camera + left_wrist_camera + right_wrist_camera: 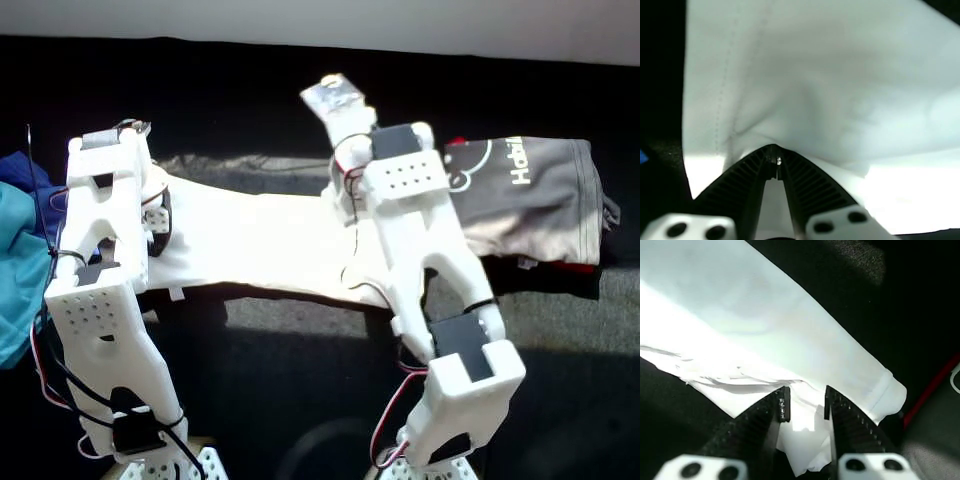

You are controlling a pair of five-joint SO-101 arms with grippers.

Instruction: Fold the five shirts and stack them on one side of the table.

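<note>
**Covered ends, cropped pile**

Both ends of the white shirt (pixel 260 240) lie under the arms. The left arm (pixel 100 260) covers the end toward the table's left edge. The right arm (pixel 420 220) covers the stretch where it meets the gray shirt (pixel 530 200). The teal and blue cloth (pixel 12 250) at the left edge is cut off, perhaps more than one shirt. A red strip (pixel 560 266) peeks from beneath the gray shirt, the rest buried.

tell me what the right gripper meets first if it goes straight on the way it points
The white shirt: its edge lies between the right gripper's open jaws, though depth is unclear.
</note>
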